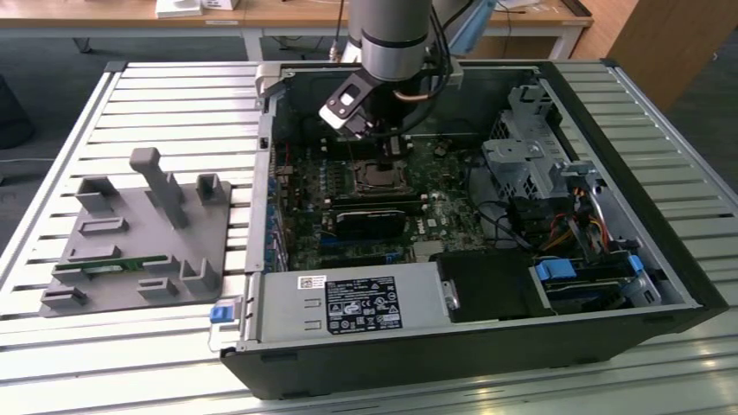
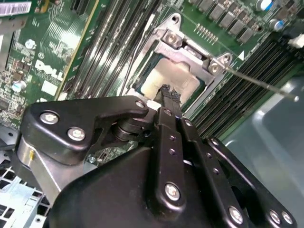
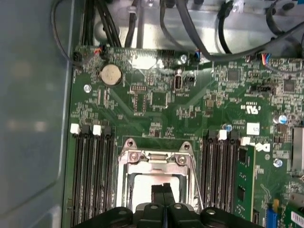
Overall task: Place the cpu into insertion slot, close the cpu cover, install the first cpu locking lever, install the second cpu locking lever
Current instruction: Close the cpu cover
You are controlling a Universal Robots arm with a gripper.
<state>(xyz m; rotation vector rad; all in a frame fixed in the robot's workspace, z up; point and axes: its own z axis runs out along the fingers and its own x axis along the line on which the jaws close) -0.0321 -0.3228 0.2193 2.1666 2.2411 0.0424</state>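
**End effector pressed together over the seated cpu**

Your end effector [image 2: 168, 92] has its fingers pressed together with nothing pinched between them. The tips are down at the pale face of the cpu [image 2: 180, 76]; you cannot tell whether they touch it. The cpu lies in the insertion slot [image 1: 376, 178] on the green motherboard [image 3: 156, 99], inside the open computer case [image 1: 461, 363] on the slatted tabletop [image 1: 173, 86]. The cpu cover [image 3: 154, 157] lies as a silver frame around the chip. A thin locking lever [image 2: 259, 83] juts from the cover's corner over the memory slots [image 3: 92, 180]. In the exterior view a grey fixture block [image 1: 138, 233] sits at 9 o'clock from the case, and a black card [image 1: 369, 220] at 6 o'clock from the slot.
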